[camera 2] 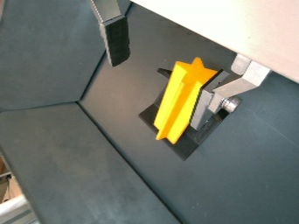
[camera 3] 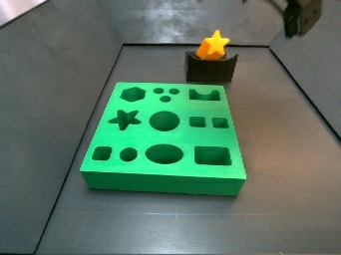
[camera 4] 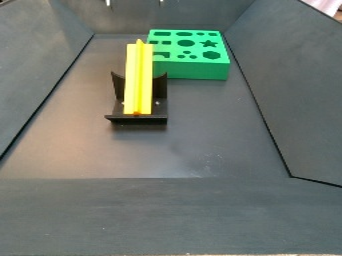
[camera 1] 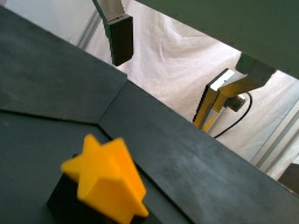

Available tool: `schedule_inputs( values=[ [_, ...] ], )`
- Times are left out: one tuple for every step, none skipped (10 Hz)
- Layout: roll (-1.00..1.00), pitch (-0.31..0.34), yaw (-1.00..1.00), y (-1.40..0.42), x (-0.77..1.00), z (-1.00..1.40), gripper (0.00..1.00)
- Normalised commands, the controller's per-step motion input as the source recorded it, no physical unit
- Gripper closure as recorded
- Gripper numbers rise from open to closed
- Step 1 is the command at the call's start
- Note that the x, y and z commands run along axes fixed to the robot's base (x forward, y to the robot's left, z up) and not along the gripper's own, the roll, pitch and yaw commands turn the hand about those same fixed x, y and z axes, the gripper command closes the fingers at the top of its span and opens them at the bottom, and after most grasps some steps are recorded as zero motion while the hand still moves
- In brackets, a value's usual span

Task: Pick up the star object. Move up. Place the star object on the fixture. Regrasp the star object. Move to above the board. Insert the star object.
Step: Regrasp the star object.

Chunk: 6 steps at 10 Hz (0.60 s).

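Your gripper (camera 2: 170,48) hangs above the floor with nothing between its plates: in both wrist views the two fingers (camera 1: 119,39) stand spread wide, one with its dark pad plainly showing, the other a silver plate off to the side. In a side view you catch only a dark bit of the gripper (camera 3: 301,14) at the 1 o'clock corner, well above and apart from the star bar.

You'll find the star bar (camera 4: 136,74) resting in the notch of the fixture (camera 4: 135,117), lying along it and untouched. In a side view it reads as a long ridged yellow bar, sitting at about 10 o'clock from the middle of the frame; in a side view (camera 3: 213,44) you see it end-on as a yellow star on top of the dark block (camera 3: 210,68). In a wrist view the bar (camera 2: 179,98) lies near the silver finger, apart from it.

The green board (camera 3: 166,138) lies flat on the dark floor (camera 4: 187,150), just beside the fixture, its star hole (camera 3: 124,120) open.
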Motion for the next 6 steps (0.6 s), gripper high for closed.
schedule_inputs(
  values=[
    [0.05, -0.082, 0.06, 0.03, 0.09, -1.00, 0.00],
    [0.06, -0.080, 0.03, 0.02, 0.10, -1.00, 0.00],
    [0.06, -0.078, 0.02, 0.02, 0.10, -1.00, 0.00],
    [0.06, -0.063, 0.00, 0.02, 0.11, -1.00, 0.00],
    [0.06, -0.051, 0.00, 0.01, 0.12, -1.00, 0.00],
    [0.06, -0.023, -0.01, 0.00, 0.11, -0.79, 0.00]
  ],
)
